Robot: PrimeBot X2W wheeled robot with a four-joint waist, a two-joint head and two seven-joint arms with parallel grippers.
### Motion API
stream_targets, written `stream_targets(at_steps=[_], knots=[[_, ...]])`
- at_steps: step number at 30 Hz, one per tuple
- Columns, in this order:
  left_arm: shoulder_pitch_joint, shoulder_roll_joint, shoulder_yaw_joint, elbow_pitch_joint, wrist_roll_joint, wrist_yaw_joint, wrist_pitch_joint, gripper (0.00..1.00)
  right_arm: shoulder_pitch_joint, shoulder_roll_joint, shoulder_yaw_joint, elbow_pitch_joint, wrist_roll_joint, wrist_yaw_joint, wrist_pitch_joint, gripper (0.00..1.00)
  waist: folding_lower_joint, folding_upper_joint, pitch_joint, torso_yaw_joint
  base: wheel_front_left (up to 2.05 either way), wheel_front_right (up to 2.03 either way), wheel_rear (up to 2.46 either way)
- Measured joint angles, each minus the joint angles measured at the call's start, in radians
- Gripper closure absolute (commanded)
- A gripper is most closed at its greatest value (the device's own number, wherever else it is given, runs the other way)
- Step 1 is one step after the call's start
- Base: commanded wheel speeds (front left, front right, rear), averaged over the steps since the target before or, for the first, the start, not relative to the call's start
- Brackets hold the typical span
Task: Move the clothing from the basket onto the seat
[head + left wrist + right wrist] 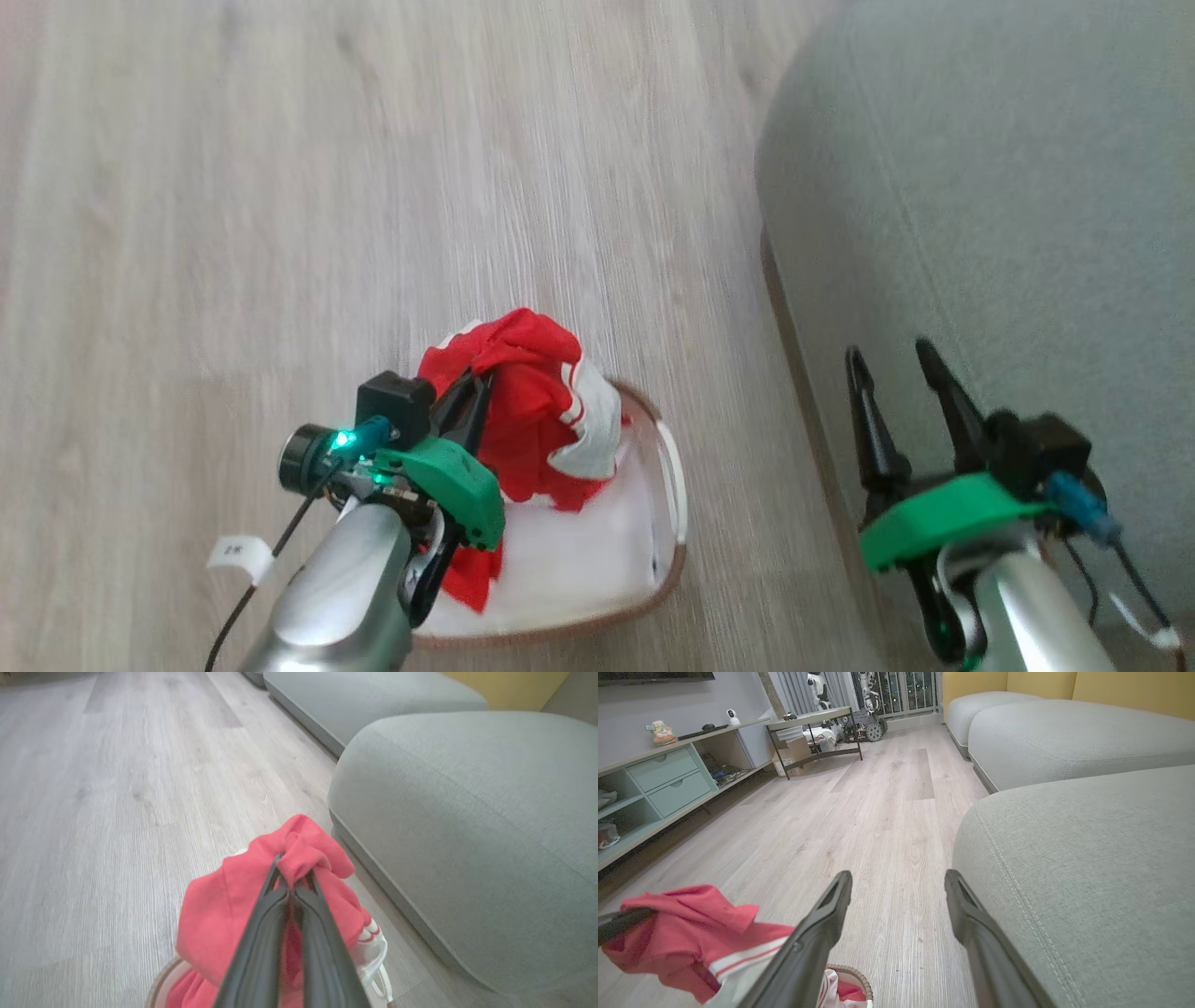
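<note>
While the red clothing [523, 411] hung bunched over the basket [670, 504], lower folds trailing inside, the left fingers [285, 896] were pinched tight on a fold at its top. Doing the lift well probably meant rising until the tail cleared the brown rim, then swinging across to the grey-green seat [980, 233] just beside it. The right fingers [831, 905] stood wide apart, holding nothing, by the seat's edge.
</note>
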Motion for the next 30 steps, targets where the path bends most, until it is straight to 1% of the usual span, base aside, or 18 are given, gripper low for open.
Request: stream_targets(at_steps=[1, 2, 8, 10, 18, 22, 25, 30], knots=[[0.0, 0.002, 0.002, -0.006, 0.0, -0.005, 0.0, 1.0, 0.014, 0.0, -0.002, 0.005, -0.001, 0.0, 0.0, 0.0, 0.0, 0.0, -0.023, 0.002, 0.0, 0.0, 0.0], [0.0, 0.002, 0.002, -0.006, 0.0, -0.005, 0.0, 1.0, 0.014, 0.0, -0.002, 0.005, -0.001, 0.0, 0.0, 0.0, 0.0, 0.0, -0.023, 0.002, 0.0, 0.0, 0.0], [-0.008, 0.007, 0.006, -0.029, -0.001, -0.005, 0.001, 1.0, 0.069, 0.0, -0.009, 0.02, -0.01, 0.0, 0.0, 0.0, 0.0, -0.0001, -0.143, 0.014, 0.0, 0.0, 0.0], [-0.035, 0.008, 0.007, -0.039, -0.002, -0.005, 0.005, 1.0, 0.082, 0.0, -0.009, 0.022, -0.015, 0.0, 0.0, 0.0, 0.0, 0.0, -0.182, 0.02, 0.0, 0.0, 0.0], [-0.152, 0.007, 0.0, -0.084, -0.007, -0.022, 0.061, 1.0, 0.083, 0.0, 0.009, 0.026, -0.019, 0.0, 0.0, 0.0, 0.0, 0.0, -0.232, 0.034, 0.0, 0.0, 0.0], [-0.183, 0.003, -0.014, -0.101, -0.012, -0.023, 0.087, 1.0, 0.081, 0.0, 0.049, 0.032, -0.025, 0.0, 0.0, 0.0, 0.0, 0.0, -0.242, 0.036, 0.0, 0.0, 0.0], [-0.204, -0.002, -0.034, -0.106, -0.02, -0.03, 0.105, 1.0, 0.063, 0.0, 0.101, 0.041, -0.026, 0.0, 0.0, 0.0, 0.0, 0.0, -0.246, 0.037, 0.0, 0.0, 0.0], [-0.237, -0.014, -0.066, -0.113, -0.037, -0.03, 0.117, 1.0, -0.028, -0.001, 0.207, 0.074, -0.022, 0.0, 0.0, 0.0, 0.0, -0.0001, -0.251, 0.041, 0.0, 0.0, 0.0]])
